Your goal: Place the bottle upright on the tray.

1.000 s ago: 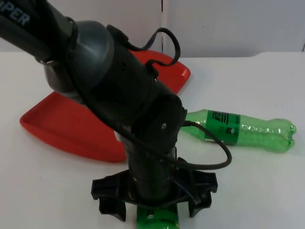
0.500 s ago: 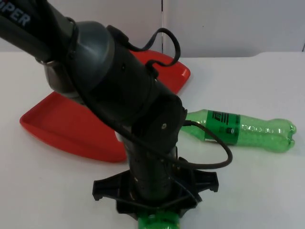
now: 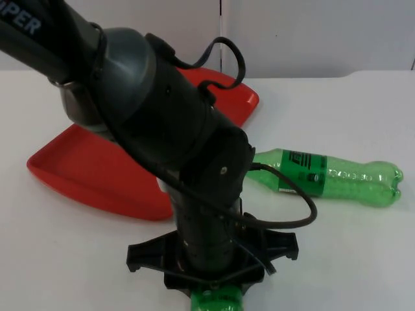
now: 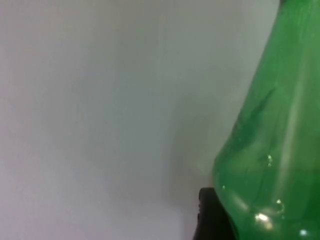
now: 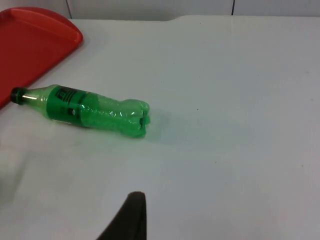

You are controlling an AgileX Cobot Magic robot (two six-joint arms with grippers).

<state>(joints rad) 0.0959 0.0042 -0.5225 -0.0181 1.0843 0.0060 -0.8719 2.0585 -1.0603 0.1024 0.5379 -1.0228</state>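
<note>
White table top (image 3: 363,259) ending at a grey partition wall (image 3: 311,35). Nearest the top camera, at the front edge of the view, the left gripper (image 3: 214,285) points down over the table, its black cross-shaped body spread wide. A green bottle (image 3: 217,302) pokes out from under it at the frame edge, and in the left wrist view the same bottle's green plastic (image 4: 272,150) sits right against a black fingertip (image 4: 212,215). It looks clamped on the bottle, but jaw state can't be told for sure because the arm covers the fingers from above. This bottle lies on the table.

Behind it, the left arm (image 3: 149,123) runs back toward the upper left of the top view, covering much of the red tray (image 3: 91,168). Tray sits on the table left of centre, far corner near the wall.

Second green bottle (image 3: 331,176) lies on its side on the table, right of the tray, not on it. Dark label near the neck, neck end pointing at the tray and hidden behind the arm, base pointing right. In the right wrist view this bottle (image 5: 85,111) shows a dark cap just beside the tray edge (image 5: 40,40), bottle flat on the table.

Right gripper waits well apart from that bottle, one black fingertip (image 5: 131,220) in view, holding nothing seen; it is open
</note>
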